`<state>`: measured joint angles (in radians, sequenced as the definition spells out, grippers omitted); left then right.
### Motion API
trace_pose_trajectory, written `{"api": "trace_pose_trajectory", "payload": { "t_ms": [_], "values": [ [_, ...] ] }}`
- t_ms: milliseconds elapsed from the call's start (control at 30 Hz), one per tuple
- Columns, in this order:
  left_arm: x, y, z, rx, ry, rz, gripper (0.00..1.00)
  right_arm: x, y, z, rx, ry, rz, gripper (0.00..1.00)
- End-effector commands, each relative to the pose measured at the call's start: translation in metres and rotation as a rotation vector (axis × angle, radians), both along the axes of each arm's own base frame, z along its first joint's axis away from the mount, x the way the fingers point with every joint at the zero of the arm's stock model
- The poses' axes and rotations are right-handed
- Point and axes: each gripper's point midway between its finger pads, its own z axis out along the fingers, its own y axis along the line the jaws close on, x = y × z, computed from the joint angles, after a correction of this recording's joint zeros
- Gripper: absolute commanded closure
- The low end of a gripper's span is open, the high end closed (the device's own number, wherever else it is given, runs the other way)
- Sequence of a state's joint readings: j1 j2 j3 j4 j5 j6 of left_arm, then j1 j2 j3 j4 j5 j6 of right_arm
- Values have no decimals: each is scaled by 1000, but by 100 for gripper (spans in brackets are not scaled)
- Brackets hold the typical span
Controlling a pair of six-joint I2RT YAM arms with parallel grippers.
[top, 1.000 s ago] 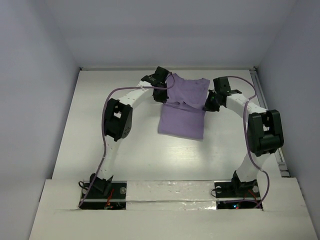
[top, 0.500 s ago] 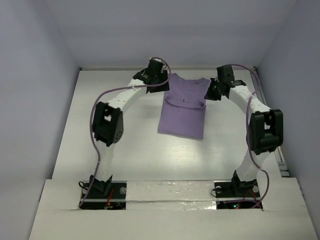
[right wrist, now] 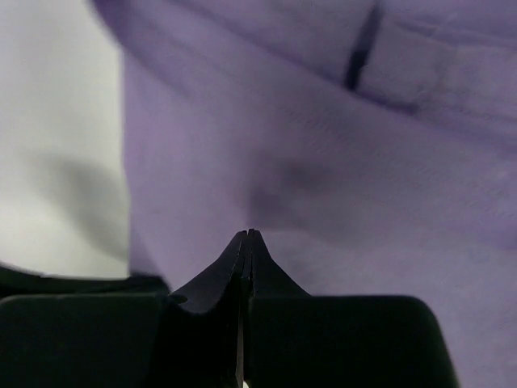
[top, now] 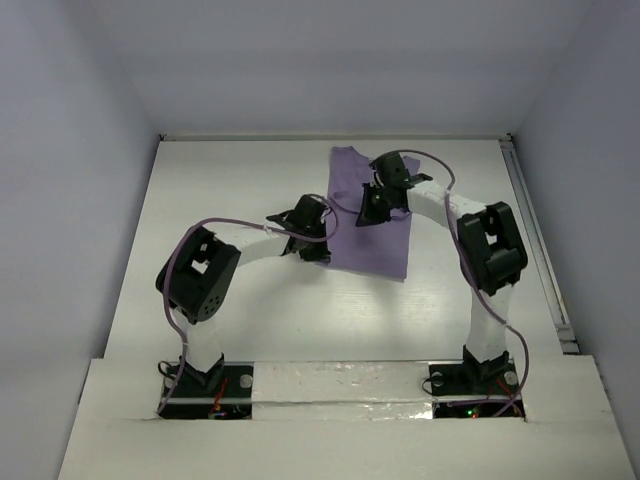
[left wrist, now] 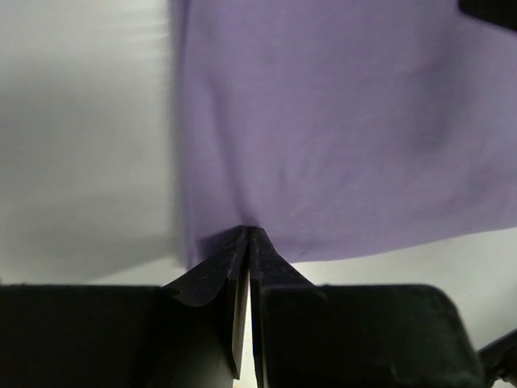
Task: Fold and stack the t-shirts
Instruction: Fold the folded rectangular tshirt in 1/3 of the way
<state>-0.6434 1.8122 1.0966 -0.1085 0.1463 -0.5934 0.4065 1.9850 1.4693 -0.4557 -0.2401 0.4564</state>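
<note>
The lavender t-shirt (top: pixel 385 250) lies as a narrow strip on the far middle of the white table. My left gripper (top: pixel 318 248) is at its near left edge. In the left wrist view the jaws (left wrist: pixel 248 233) are shut, pinching the t-shirt (left wrist: pixel 323 121) near a corner, with creases running from the tips. My right gripper (top: pixel 370 212) is over the middle of the shirt. In the right wrist view its jaws (right wrist: pixel 248 234) are shut and empty, just above the t-shirt (right wrist: pixel 323 162). A seam and a folded layer show above the tips.
The white table (top: pixel 230 180) is boxed in by grey walls on three sides. A metal rail (top: pixel 535 240) runs along its right edge. Both arm bases stand at the near edge, with purple cables looping along the arms.
Both grippers have left the shirt's far corners. The left one has swung toward me to the near left edge. The right one has moved left over the shirt, which looks about as wide as before.
</note>
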Motion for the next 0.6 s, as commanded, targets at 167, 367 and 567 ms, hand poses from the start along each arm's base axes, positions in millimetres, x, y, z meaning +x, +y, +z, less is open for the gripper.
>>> {"api": "trace_pose_trajectory", "payload": {
  "t_ms": [167, 367, 567],
  "values": [
    [-4, 5, -10, -17, -13, 14, 98, 34, -6, -20, -60, -29, -40, 100],
    [-23, 17, -31, 27, 30, 12, 99, 89, -6, -4, -104, -190, -99, 100],
    [-40, 26, -37, 62, 52, 12, 99, 159, -42, 36, -153, -367, -260, 100]
  ]
}}
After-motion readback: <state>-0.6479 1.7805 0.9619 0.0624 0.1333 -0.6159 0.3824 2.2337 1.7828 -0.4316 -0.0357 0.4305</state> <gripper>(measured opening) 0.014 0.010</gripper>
